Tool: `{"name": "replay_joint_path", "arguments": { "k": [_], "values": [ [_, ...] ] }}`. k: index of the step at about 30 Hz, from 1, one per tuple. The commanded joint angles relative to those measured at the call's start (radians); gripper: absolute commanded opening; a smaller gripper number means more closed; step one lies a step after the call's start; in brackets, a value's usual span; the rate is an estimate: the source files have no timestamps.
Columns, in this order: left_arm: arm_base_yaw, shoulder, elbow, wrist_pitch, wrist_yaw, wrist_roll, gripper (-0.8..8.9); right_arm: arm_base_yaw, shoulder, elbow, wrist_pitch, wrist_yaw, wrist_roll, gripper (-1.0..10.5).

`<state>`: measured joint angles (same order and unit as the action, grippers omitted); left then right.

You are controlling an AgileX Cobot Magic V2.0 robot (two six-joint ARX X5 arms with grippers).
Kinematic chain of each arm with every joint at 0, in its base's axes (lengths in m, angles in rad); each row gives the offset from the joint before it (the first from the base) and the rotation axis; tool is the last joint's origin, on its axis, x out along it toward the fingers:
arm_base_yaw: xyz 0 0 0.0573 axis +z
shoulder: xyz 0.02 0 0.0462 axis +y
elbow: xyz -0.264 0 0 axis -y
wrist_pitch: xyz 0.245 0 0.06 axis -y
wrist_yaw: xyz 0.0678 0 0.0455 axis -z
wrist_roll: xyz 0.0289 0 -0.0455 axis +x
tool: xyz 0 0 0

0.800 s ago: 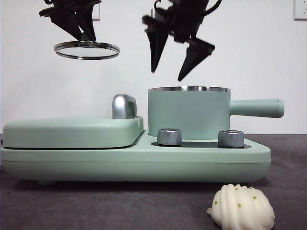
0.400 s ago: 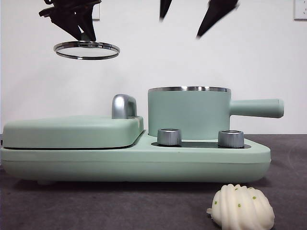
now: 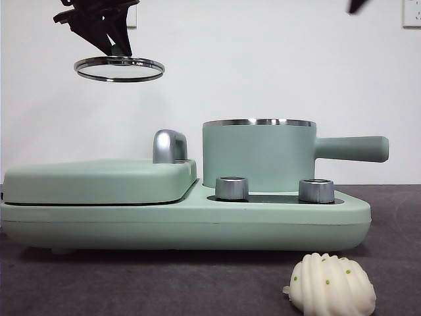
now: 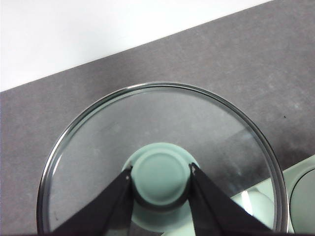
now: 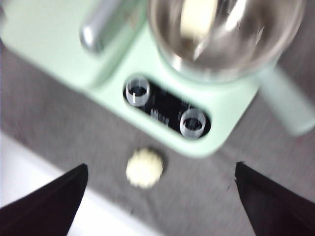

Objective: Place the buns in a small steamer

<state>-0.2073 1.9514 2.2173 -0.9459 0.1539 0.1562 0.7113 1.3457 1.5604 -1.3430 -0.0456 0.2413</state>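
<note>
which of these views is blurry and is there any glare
Right wrist view: motion-blurred throughout; the ridged bun and knobs are smeared, with bright streaks of glare inside the steel pot. Left wrist view: sharp, with faint reflections on the glass lid gripped at its knob by the left end effector. Front view: crisp and evenly lit, with a soft shadow under the appliance base.

The small steamer (image 3: 258, 155) stands uncovered, the glass lid (image 3: 119, 68) well aside.
</note>
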Motion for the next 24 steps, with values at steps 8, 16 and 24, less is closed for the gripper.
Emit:
{"name": "replay_joint_path", "arguments": {
  "k": [8,16,24],
  "values": [
    [-0.006,0.015,0.037,0.025,0.004,-0.019,0.54,0.122,-0.046,-0.319,0.152,0.011,0.166,4.8],
    [-0.009,0.015,0.037,0.024,0.004,-0.020,0.54,0.190,-0.026,-0.512,0.296,0.013,0.274,4.8],
    [-0.013,0.015,0.037,0.024,0.004,-0.020,0.54,0.212,-0.023,-0.679,0.480,-0.007,0.302,4.8]
  ]
}}
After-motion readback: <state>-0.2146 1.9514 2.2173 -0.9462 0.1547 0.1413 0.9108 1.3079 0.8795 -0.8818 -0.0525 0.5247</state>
